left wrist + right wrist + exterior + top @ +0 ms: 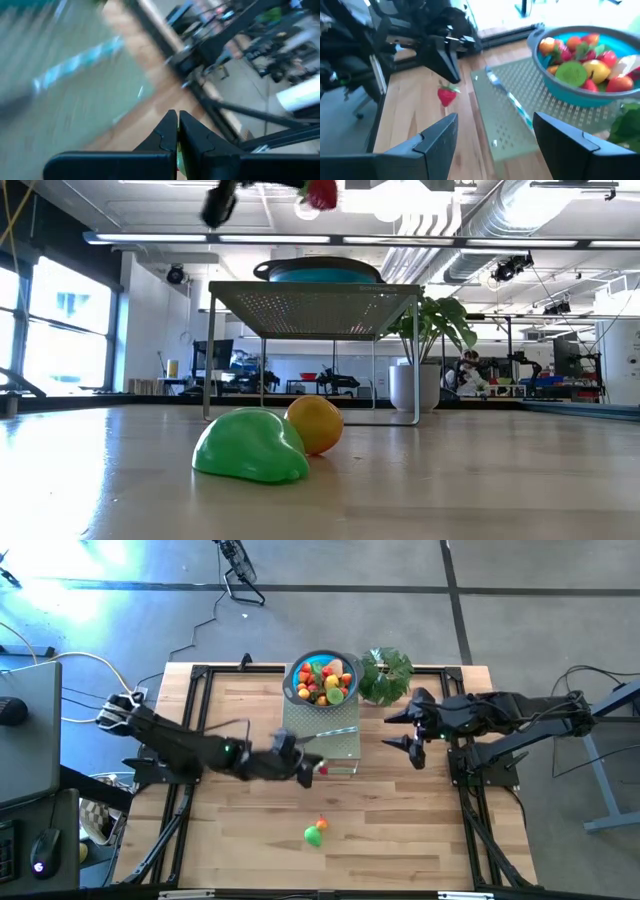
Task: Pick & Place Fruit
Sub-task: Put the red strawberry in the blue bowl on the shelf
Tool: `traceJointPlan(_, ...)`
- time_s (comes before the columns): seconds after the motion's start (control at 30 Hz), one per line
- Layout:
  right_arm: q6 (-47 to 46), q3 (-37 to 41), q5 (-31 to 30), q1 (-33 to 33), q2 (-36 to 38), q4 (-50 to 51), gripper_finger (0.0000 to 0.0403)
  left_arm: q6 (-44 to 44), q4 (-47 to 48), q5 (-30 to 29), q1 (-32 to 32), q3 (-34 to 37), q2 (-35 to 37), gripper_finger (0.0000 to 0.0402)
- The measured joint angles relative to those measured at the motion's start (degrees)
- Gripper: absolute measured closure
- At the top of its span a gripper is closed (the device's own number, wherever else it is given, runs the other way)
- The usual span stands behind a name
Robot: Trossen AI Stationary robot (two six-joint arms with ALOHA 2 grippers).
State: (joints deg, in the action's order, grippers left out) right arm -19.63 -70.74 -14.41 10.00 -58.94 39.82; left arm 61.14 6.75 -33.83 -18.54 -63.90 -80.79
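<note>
The left gripper (316, 769) is closed on a small red toy strawberry (447, 94), holding it above the pale wooden desk (240, 840) at the front edge of the perforated grey metal stand (335, 735). On that stand sits a round blue bowl (300, 668) heaped with red, orange, yellow and green toy fruit (326, 682); a slim silver knife (510, 100), blurred, seems to lie beside it. The right gripper (405, 729) waits right of the stand, open and empty, while a green toy pear (250, 446) and an orange toy fruit (316, 424) lie touching near the desk's front.

Two dark, cabled, jointed arms
</note>
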Motion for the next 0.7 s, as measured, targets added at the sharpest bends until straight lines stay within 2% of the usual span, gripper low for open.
traceJointPlan(0.17,0.01,0.00,-0.70,0.00,0.00,-2.84,0.0152,-11.85,-5.34,7.19,5.53,-0.40,2.27,0.0401)
traceJointPlan(0.33,0.02,0.00,-0.70,-0.01,0.00,-2.55,0.0152,-19.53,-5.14,13.72,10.69,-3.48,2.70,0.0402)
traceJointPlan(0.53,3.01,0.00,-5.21,-0.04,0.00,-2.71,0.0152,-26.22,-1.77,15.52,17.36,-6.98,2.77,0.0401)
traceJointPlan(0.7,7.59,0.00,-12.51,-0.04,0.00,-4.27,0.0152,-29.66,1.28,15.52,23.46,-9.13,2.77,0.0401)
